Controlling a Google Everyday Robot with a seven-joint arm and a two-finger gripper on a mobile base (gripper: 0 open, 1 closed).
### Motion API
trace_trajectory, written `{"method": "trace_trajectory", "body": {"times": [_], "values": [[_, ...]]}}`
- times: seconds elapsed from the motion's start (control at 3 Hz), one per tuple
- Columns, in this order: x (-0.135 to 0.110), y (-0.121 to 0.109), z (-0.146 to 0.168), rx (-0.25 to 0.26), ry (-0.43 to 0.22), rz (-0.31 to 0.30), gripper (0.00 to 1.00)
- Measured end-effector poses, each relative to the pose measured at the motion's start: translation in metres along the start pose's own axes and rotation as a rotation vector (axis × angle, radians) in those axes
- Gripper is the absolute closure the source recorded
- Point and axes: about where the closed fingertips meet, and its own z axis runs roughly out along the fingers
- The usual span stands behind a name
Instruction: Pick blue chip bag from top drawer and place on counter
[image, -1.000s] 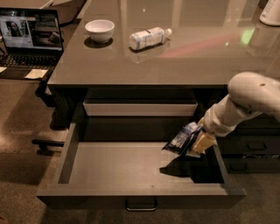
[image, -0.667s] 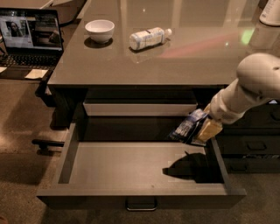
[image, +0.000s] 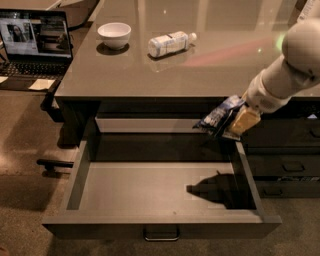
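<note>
The blue chip bag (image: 218, 117) hangs in my gripper (image: 235, 121), lifted clear above the right rear part of the open top drawer (image: 150, 192), just below the counter's front edge. The gripper's yellowish fingers (image: 244, 120) are shut on the bag. The white arm reaches in from the upper right. The drawer floor is bare, with the bag's shadow on its right side. The grey counter (image: 210, 65) spreads above and behind the drawer.
A clear plastic bottle (image: 170, 43) lies on the counter and a white bowl (image: 114, 34) stands to its left. An open laptop (image: 35, 37) is at far left. A white-fronted tray (image: 145, 124) sits under the counter. Dark drawers (image: 285, 150) are at right.
My gripper has risen with the chip bag from inside the drawer up to near the counter's edge. The shadow on the drawer floor has shifted with it.
</note>
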Motion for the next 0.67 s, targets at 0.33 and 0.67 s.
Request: {"method": "trace_trajectory", "body": {"times": [0.33, 0.67], "values": [[-0.018, -0.03, -0.037, 0.077, 0.001, 0.038, 1.0], [-0.036, -0.059, -0.071, 0.139, -0.016, 0.087, 1.0]]}}
